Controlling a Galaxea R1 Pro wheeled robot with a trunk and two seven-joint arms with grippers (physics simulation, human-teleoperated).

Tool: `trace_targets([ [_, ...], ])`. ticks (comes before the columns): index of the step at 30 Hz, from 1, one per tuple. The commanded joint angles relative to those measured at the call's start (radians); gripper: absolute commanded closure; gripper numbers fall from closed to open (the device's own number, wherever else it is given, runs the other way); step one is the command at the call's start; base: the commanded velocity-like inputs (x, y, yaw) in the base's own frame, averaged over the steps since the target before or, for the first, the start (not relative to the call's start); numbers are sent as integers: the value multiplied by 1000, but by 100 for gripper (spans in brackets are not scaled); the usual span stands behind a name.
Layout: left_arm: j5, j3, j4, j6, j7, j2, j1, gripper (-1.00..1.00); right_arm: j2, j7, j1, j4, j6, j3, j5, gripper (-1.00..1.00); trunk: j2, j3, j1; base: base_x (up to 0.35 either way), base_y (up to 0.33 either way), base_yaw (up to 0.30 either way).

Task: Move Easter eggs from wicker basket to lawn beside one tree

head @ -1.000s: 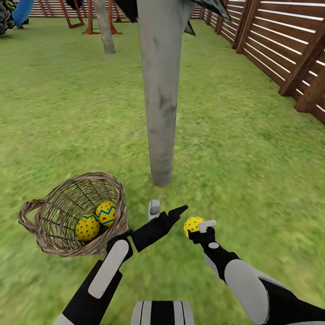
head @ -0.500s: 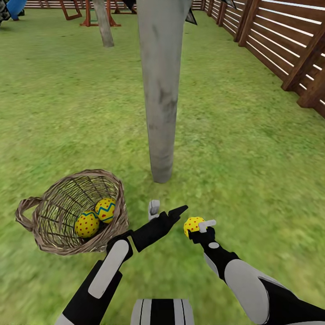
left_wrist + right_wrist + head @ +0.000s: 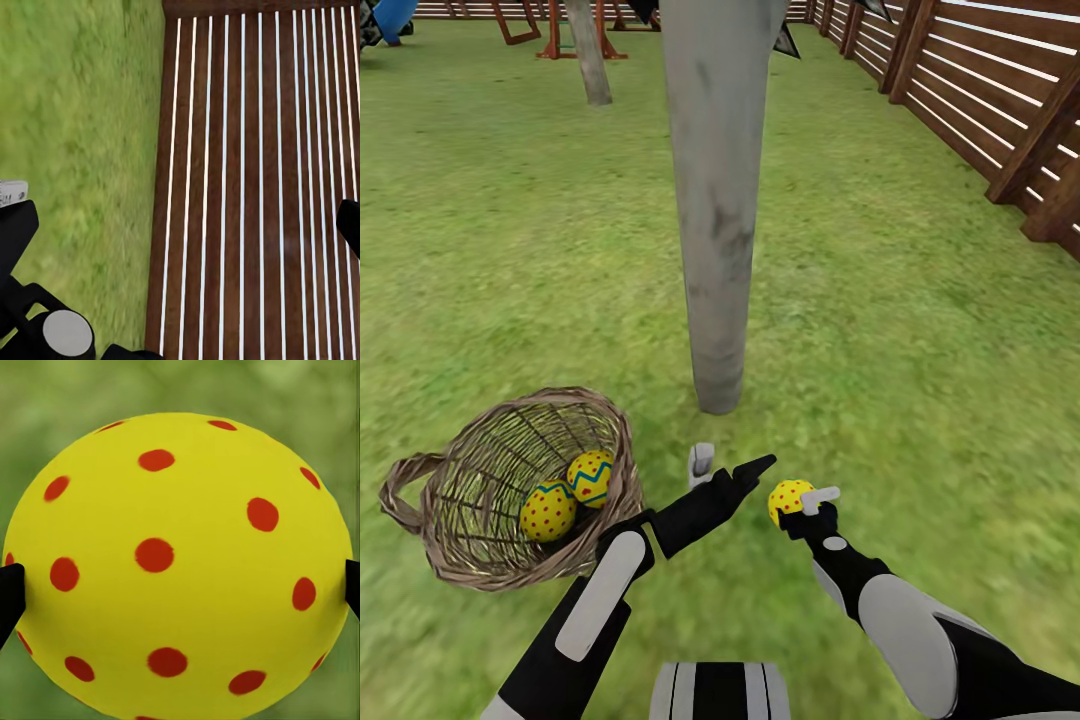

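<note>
Where the head view looks down over both arms, the right gripper (image 3: 797, 503) is clamped on one Easter egg (image 3: 787, 500), yellow with red dots, held above the lawn (image 3: 920, 380) near the foot of the tree (image 3: 717, 250). That trunk is straight, smooth and pale grey with darker smudges, rising ahead of the fingertips. The left gripper (image 3: 728, 465) stands with its fingers apart and nothing between them, one pale finger (image 3: 701, 458) upright and one dark finger angled toward the held egg. Just beside the left forearm lies the wicker basket (image 3: 470, 555), grey-brown open weave, tilted with its mouth up, a loop handle on its far side from the arm. Two eggs rest inside it, touching: one (image 3: 547, 511) mostly red-dotted yellow, the other (image 3: 591, 477) showing a blue zigzag band. A brown slatted fence (image 3: 1000, 110) borders the grass beyond the right arm.

From the left wrist view, the dark fingers (image 3: 15, 232) sit wide apart at the frame edges; past them are mottled green grass and the brown fence slats with bright gaps.

Seen from the right wrist view, the held egg is yellow with scattered red dots, with a dark fingertip (image 3: 9, 592) pressed against each side, blurred green behind
</note>
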Motion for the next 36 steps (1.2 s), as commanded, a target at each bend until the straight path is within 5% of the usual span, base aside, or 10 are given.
trace_targets([
  [1, 3, 1, 0, 5, -1, 0, 0, -100, 0, -5, -1, 1, -3, -7, 11, 100, 0, -1, 0, 0, 0, 0],
  [18, 3, 0, 0, 5, -1, -1, 0, -100, 0, -6, -1, 3, 1, -7, 9, 100, 0, -1, 0, 110, 0, 0],
  [31, 3, 0, 0, 5, -1, -2, 0, -100, 0, -6, -1, 1, -2, -7, 9, 100, -3, -43, 5, 0, 0, 0],
  [32, 7, 0, -1, 5, -1, 0, 6, -100, -2, -12, -5, 5, -128, -4, 12, 100, -3, -43, 5, 0, 0, 0],
  [36, 7, 0, -1, 5, -1, 0, 14, -100, -2, -12, -5, 8, -113, 7, 11, 100, -3, -43, 5, 0, 0, 0],
])
